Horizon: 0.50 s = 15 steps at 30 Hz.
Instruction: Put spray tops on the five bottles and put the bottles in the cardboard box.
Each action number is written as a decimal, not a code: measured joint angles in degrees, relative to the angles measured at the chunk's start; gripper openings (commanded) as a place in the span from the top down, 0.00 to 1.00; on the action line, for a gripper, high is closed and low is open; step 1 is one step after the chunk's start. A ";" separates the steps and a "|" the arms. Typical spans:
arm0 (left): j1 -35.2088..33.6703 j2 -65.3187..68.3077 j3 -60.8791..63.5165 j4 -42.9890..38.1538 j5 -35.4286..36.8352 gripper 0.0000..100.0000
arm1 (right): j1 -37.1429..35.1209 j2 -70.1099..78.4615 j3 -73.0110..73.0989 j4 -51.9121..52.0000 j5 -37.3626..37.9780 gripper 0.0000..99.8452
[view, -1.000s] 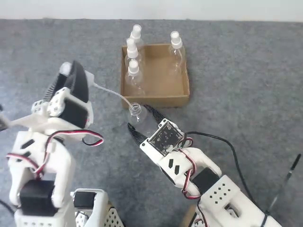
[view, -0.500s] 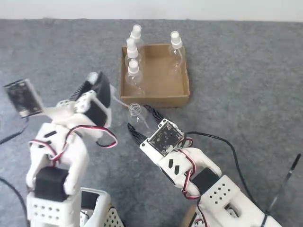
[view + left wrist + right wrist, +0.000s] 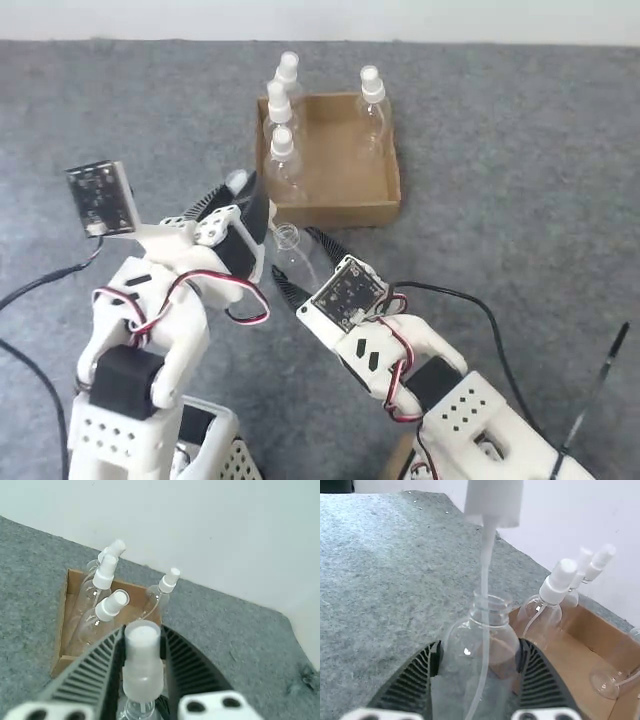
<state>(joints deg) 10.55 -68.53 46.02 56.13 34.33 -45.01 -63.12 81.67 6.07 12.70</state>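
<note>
R. wrist view: white plastic spray top [image 3: 493, 502] cut off at pic edge; clear open-necked plastic bottle [image 3: 480, 645] base too.

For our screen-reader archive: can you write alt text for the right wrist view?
The right end effector grips an open clear bottle while a white spray top hangs above, its tube dipping into the neck. Behind is a cardboard box with capped bottles.
</note>
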 measured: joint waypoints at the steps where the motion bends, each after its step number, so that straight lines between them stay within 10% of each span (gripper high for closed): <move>1: 0.00 0.00 0.00 0.00 0.00 0.98 | 0.00 0.00 0.00 0.00 0.00 0.95; 15: 3.43 -0.09 0.44 0.00 -8.53 0.80 | 0.00 0.00 0.88 0.00 -0.09 0.95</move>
<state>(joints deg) 13.98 -68.62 46.46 56.13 25.80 -45.01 -63.12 82.55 6.07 12.62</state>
